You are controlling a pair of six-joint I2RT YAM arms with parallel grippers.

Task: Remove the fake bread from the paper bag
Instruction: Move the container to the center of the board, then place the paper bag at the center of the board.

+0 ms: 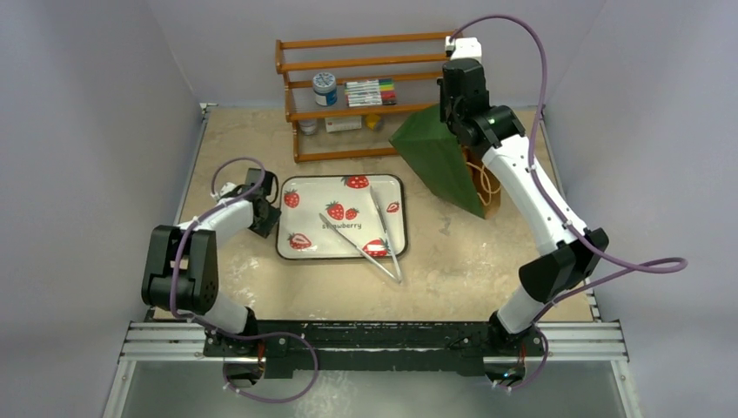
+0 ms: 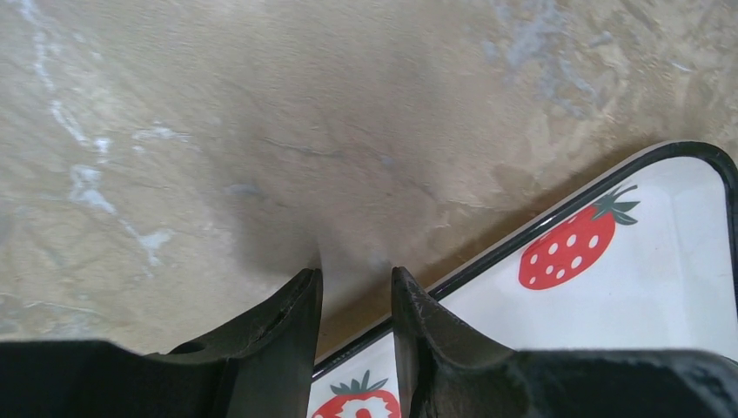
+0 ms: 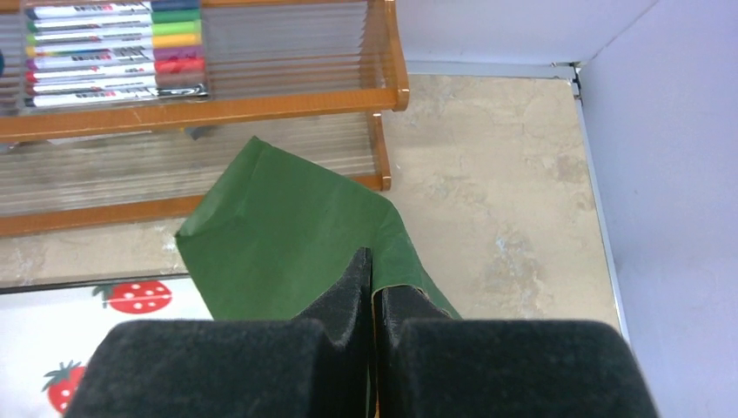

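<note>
The dark green paper bag (image 1: pixel 439 161) stands tilted at the back right, its bottom corner near the rack and its mouth towards the right. Its tan string handles (image 1: pixel 487 185) show at the mouth. My right gripper (image 1: pixel 451 111) is shut on the bag's upper edge; in the right wrist view the fingers (image 3: pixel 372 272) pinch the green paper (image 3: pixel 278 235). No fake bread shows in any view; the bag's inside is hidden. My left gripper (image 1: pixel 265 205) is open and empty, low over the table by the tray's left rim, as the left wrist view (image 2: pixel 355 280) shows.
A white strawberry tray (image 1: pixel 280 237) lies mid-table with one pair of metal tongs (image 1: pixel 384 233) on it; its corner shows in the left wrist view (image 2: pixel 661 279). A wooden rack (image 1: pixel 296 131) with a marker set (image 1: pixel 370 91) and a jar (image 1: pixel 325 88) stands at the back.
</note>
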